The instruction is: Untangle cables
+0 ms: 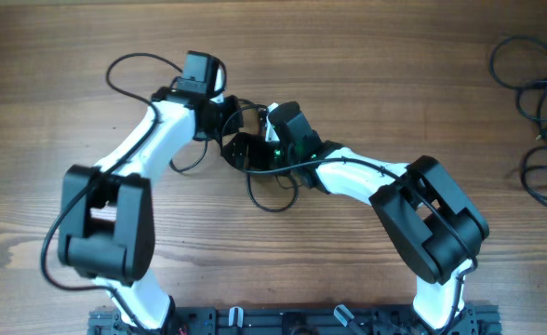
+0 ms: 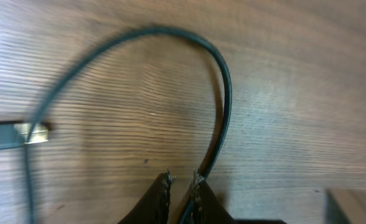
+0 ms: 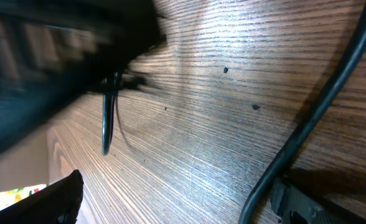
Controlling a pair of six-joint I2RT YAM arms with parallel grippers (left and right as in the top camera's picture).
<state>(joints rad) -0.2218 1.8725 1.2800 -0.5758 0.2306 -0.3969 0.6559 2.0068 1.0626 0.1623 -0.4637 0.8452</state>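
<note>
Pinched in the left gripper, jaws nearly closed, a cable arcs toward twelve o'clock. A hard pull may tighten the loops at centre or snag the wide-open right gripper. On the bare wood table, more cables lie at three o'clock; no room shows.

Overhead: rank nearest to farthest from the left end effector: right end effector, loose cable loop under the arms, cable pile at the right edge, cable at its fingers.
1. thin cable, between its fingertips.
2. right end effector, just to its right, open.
3. loose cable loop, below both in the picture.
4. cable pile, far right edge of the picture.
</note>
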